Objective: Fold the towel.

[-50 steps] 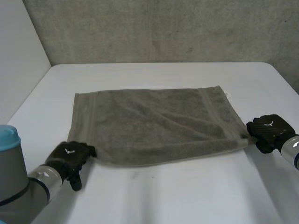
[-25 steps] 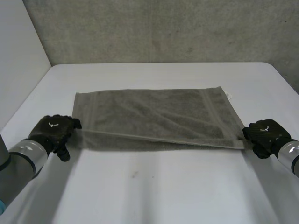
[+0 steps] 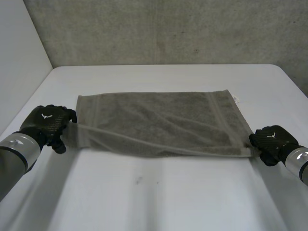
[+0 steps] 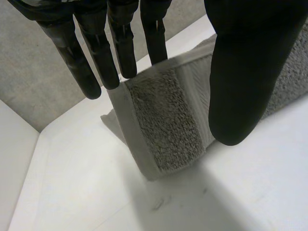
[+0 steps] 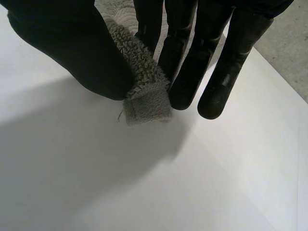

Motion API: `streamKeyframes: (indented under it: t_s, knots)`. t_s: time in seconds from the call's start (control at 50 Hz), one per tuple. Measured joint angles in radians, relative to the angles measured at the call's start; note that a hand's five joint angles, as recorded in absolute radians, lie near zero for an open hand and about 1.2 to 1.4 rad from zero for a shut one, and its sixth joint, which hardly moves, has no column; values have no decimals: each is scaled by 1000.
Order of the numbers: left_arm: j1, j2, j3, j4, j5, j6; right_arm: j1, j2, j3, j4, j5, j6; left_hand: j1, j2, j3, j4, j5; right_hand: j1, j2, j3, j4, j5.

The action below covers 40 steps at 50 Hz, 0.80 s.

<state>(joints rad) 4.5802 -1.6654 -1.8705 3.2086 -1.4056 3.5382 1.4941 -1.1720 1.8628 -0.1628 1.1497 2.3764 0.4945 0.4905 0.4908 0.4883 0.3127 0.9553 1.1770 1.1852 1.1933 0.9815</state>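
The smooth white bench carries a grey-green terry towel at its middle. The towel is rectangular, with looped pile, flat woven bands near its short ends, and its near edge raised. The left hand pinches the near left corner between thumb and straight fingers. The right hand pinches the bunched near right corner.

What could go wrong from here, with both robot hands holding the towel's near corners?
1. The right robot hand pinches just the corner tip of the towel, so it may slip out.
2. The left robot hand sits farther back than the right, so the fold could land skewed.
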Motion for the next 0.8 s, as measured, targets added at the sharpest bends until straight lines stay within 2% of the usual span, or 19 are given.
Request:
streamKeyframes:
  t_s: [0.2, 0.26, 0.28, 0.36, 0.38, 0.42, 0.44, 0.46, 0.48, 0.58, 0.8]
  knots:
    - [-1, 49, -12, -1, -1, 2, 0, 1, 1, -1, 0, -8, -6, -7, -7, -3, -3, 0, 0, 0, 0, 0]
    - [-1, 93, -17, 1, -1, 0, 0, 2, 1, -1, 0, -8, 71, 68, 67, 64, 66, 0, 0, 0, 0, 0]
    - [0, 129, -22, 6, -1, -1, 0, 3, 1, -1, 0, -8, 370, 350, 340, 343, 346, 0, 0, 0, 0, 0]
    - [0, 222, -37, 29, 5, -4, 0, 4, 1, 0, -1, -8, 403, 407, 407, 410, 408, 0, 0, 0, 0, 1]
    - [0, 237, -41, 34, 7, -4, 0, 4, 1, 0, -1, -8, 357, 367, 365, 369, 372, 0, 0, 0, 0, 1]
    - [-1, 278, -54, 56, 18, -4, 0, 5, 1, 0, -1, -8, 23, 47, 50, 73, 72, 0, 0, 0, 0, 1]
    - [-1, 278, -54, 56, 18, -4, 0, 5, 1, 0, -1, -8, 23, 47, 50, 73, 72, 0, 0, 0, 0, 1]
    - [-1, 289, -67, 67, 25, -3, 0, 4, 2, 0, -1, -8, -119, -116, -115, -115, -110, 0, 0, 0, 0, 1]
    - [-1, 289, -72, 71, 28, -2, 0, 4, 2, 0, -1, -8, -143, -153, -144, -144, -143, 0, 0, 0, 0, 1]
    - [0, 227, -108, 74, 41, 4, 0, 4, 5, 0, -1, -8, -206, -211, -211, -210, -209, 0, 0, 0, 0, 2]
    - [9, 18, -151, 7, 44, 24, 0, 3, 10, 0, 0, -8, -147, -141, -141, -139, -138, 0, 0, 0, 0, 3]
